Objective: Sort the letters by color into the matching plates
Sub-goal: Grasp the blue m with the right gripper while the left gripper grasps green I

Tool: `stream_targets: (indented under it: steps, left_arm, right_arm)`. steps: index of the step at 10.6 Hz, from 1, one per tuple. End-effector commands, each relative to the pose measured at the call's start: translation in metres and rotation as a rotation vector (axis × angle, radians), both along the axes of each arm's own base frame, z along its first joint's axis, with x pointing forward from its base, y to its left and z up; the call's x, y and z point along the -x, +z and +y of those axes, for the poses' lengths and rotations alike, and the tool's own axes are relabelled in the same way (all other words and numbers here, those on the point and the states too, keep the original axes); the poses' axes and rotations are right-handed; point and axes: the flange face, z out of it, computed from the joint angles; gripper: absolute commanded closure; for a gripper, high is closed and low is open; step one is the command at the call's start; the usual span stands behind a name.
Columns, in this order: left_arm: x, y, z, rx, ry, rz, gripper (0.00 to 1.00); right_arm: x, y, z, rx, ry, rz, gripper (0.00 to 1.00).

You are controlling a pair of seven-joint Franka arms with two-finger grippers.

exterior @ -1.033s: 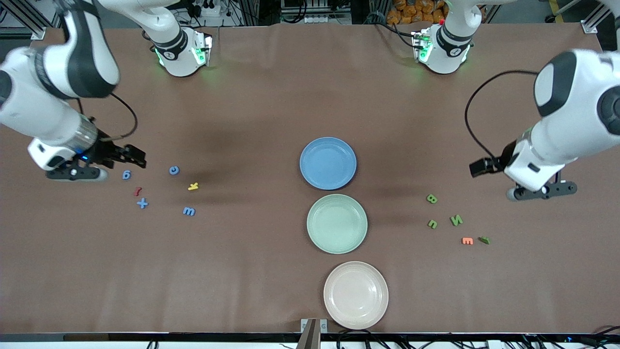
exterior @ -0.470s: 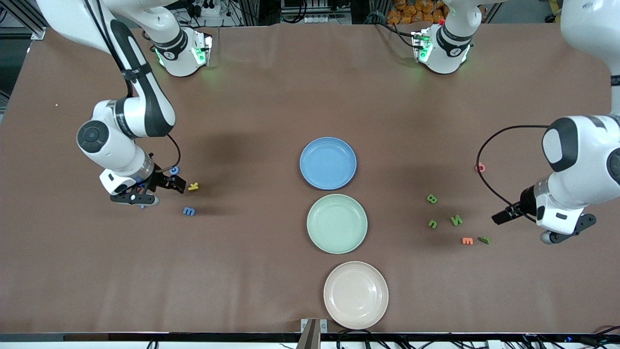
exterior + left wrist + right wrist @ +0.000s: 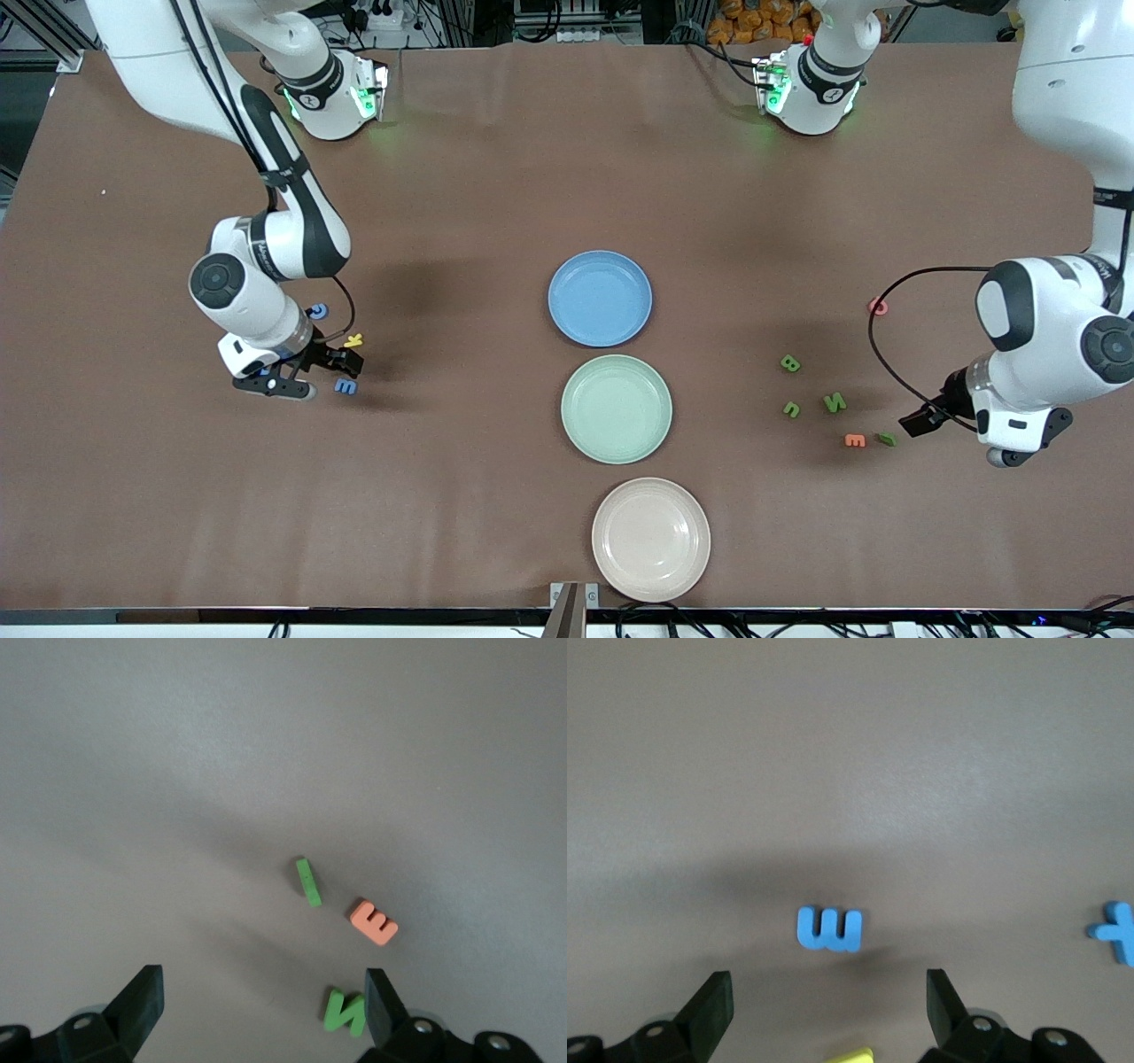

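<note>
Both arms have just swung down low, each to its own end of the tabletop; so picking can start now. The blue plate (image 3: 600, 299) and green plate (image 3: 616, 408) sit empty mid-table. The right gripper (image 3: 332, 363), fingers apart, hangs by the blue m (image 3: 345, 386); the left gripper (image 3: 921, 420), fingers apart too, nears the green piece (image 3: 886, 438).

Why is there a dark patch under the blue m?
Right wrist view: that is the right gripper's shadow falling across the table around the blue m. Front view: soft arm shadows darken the table beside the blue plate.
</note>
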Motion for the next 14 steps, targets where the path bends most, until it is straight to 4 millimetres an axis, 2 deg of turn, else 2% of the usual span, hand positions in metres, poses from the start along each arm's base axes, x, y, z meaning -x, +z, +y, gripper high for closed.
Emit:
stream_targets:
  steps: [1,3,6,9,10,11,12,14]
  left_arm:
    - [-0.009,-0.031,-0.01,-0.045,0.06,-0.008,0.0]
    - [-0.006,-0.064,-0.011,-0.055,0.048,0.026,0.0]
    - [-0.009,-0.09,-0.01,-0.049,0.045,-0.007,0.0]
    - [-0.014,-0.095,-0.009,-0.044,0.051,-0.03,0.0]
    - [-0.018,-0.093,-0.009,-0.042,0.053,-0.037,0.0]
    - [-0.02,-0.093,-0.007,-0.04,0.058,-0.043,0.0]
    - [-0.024,-0.098,-0.007,-0.038,0.062,-0.045,0.0]
    - [-0.024,-0.104,-0.008,-0.035,0.061,-0.039,0.0]
  right_arm:
    - [-0.017,-0.02,0.01,0.005,-0.019,-0.016,0.05]
    - [-0.019,-0.032,0.011,0.01,-0.018,-0.01,0.1]
    - [-0.02,-0.044,0.01,0.016,-0.016,0.003,0.17]
    - [-0.024,-0.05,0.011,0.017,-0.02,0.007,0.32]
    - [-0.024,-0.052,0.011,0.018,-0.02,0.007,0.39]
    - [-0.025,-0.051,0.011,0.017,-0.02,0.006,0.52]
    - [-0.025,-0.054,0.011,0.018,-0.02,0.008,0.7]
    - [-0.025,-0.05,0.012,0.018,-0.018,0.012,0.94]
